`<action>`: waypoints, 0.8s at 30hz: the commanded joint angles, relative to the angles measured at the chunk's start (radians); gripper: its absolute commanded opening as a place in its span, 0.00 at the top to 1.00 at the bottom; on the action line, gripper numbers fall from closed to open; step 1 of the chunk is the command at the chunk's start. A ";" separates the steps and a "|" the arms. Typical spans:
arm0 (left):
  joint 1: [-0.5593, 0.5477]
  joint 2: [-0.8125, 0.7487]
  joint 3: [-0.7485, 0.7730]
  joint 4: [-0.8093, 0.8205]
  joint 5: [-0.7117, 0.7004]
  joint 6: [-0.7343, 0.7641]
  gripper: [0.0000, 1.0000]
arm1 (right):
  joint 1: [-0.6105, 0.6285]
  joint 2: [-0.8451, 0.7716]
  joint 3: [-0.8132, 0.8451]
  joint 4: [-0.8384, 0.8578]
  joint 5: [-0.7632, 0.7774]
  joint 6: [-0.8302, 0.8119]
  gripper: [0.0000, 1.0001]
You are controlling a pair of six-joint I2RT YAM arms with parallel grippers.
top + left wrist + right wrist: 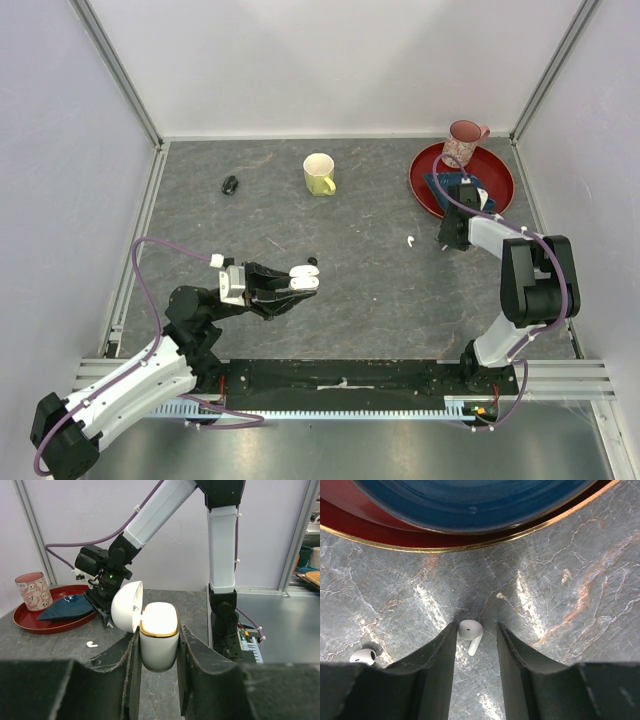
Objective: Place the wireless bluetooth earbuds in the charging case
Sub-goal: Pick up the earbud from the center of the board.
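Note:
My left gripper (300, 281) is shut on the white charging case (159, 635) and holds it upright above the table with its lid (126, 606) open. My right gripper (476, 626) is open and down at the table beside the red tray. One white earbud (470, 632) lies between its fingers, against the left finger. A second white earbud (362, 656) lies on the table to the left; it also shows in the top view (410, 241) and the left wrist view (91, 643). A small black bud (312, 262) lies just beyond the case.
A red tray (497, 200) at the back right holds a pink mug (465, 142) and a blue dish (448, 186). A yellow mug (319, 173) stands at the back middle. A small black object (230, 184) lies at the back left.

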 commanded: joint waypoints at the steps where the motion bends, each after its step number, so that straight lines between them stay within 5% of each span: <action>1: -0.002 0.002 0.001 0.043 -0.022 0.020 0.98 | 0.007 0.021 0.024 -0.009 0.008 0.007 0.56; 24: -0.002 0.001 -0.001 0.045 -0.023 0.020 0.98 | 0.017 0.031 0.025 -0.022 0.011 0.010 0.66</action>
